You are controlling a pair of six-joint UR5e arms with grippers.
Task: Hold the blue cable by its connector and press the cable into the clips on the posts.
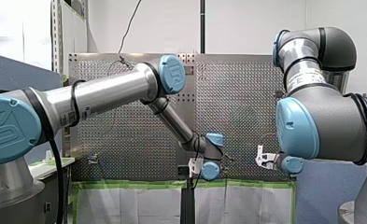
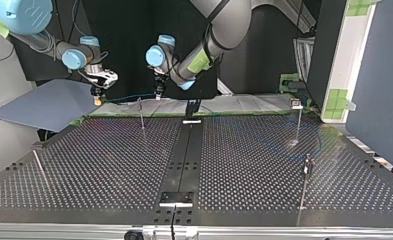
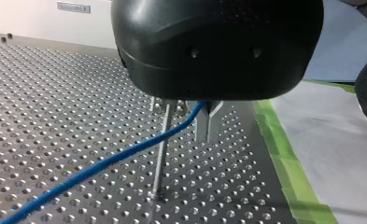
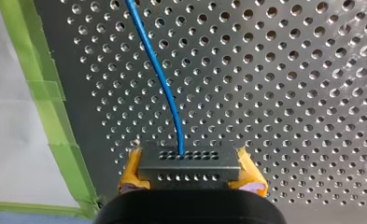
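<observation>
My right gripper (image 4: pixel 191 171) clamps the grey perforated connector (image 4: pixel 190 162) to steer the thin blue cable (image 4: pixel 160 74). The cable runs between my left gripper's (image 3: pixel 197 119) fingers.

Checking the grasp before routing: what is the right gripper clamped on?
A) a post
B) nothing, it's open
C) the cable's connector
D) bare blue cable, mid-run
C: in the right wrist view the right gripper has its yellow pads on both sides of the dark connector, and the blue cable runs out of the connector's face.
</observation>
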